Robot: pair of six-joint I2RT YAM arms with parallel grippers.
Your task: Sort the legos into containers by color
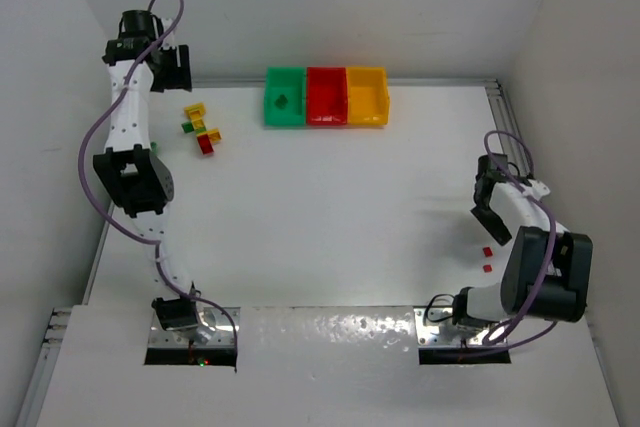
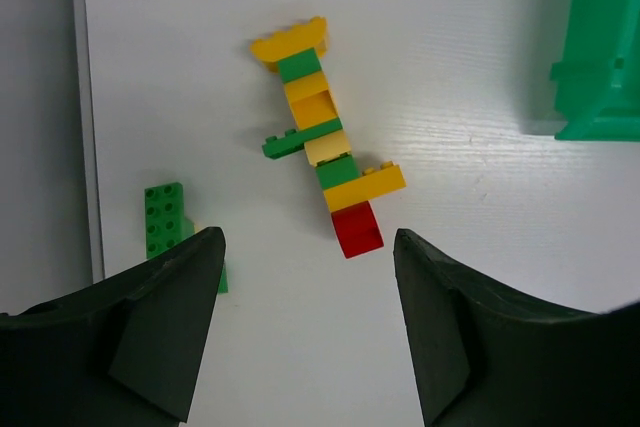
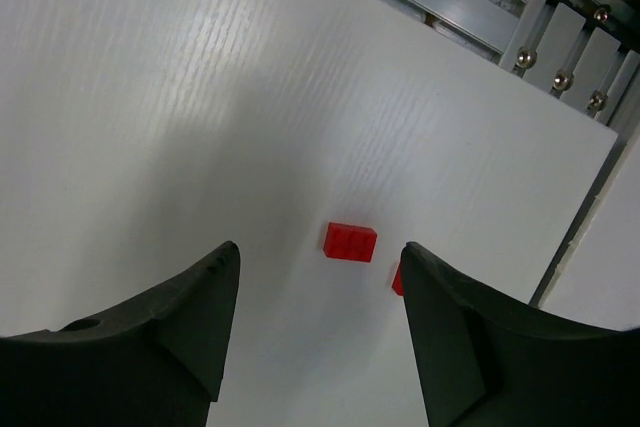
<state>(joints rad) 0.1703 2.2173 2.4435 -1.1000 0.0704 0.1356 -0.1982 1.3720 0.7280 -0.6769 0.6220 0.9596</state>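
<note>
With the bins (image 1: 326, 119) off to the side of both claws, the left gripper (image 2: 310, 247), jaws spread, should I reckon drop squarely over the lego cluster (image 2: 322, 137) just ahead, while the right gripper (image 3: 318, 252), equally spread, has a red brick (image 3: 350, 241) just ahead.

table (image 1: 330, 217): white, matte, faint grain | back wall (image 1: 330, 7), left wall (image 1: 40, 97), right wall (image 1: 590, 67): plain white, close the table in on three sides | aluminium rail (image 1: 496, 107): along the table's right edge, bolts (image 3: 527, 57) on its bracket | front strip (image 1: 330, 332): glossy, at near edge
</note>
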